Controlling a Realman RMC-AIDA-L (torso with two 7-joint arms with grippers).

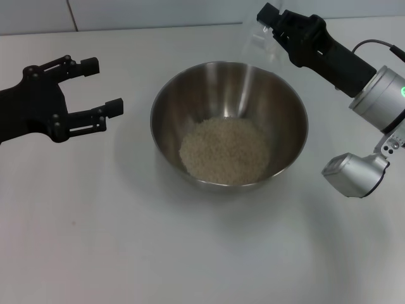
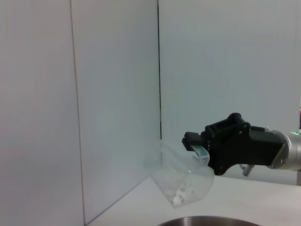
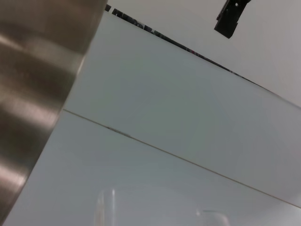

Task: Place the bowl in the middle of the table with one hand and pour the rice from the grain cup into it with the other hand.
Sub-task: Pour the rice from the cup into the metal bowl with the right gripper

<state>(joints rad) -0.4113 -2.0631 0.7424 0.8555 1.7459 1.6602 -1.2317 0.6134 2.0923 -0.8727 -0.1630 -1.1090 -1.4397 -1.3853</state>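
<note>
Pale wall panels (image 2: 113, 94) behind, dark seams between.

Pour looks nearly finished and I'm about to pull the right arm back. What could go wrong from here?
A few grains still sit in the tilted grain cup held by the right gripper past the bowl rim; retracting now may scatter them on the table. The open left gripper hovers close and could nudge the bowl.

Lab bench — white table (image 1: 190, 253), blank wall panels (image 2: 113, 94).
</note>
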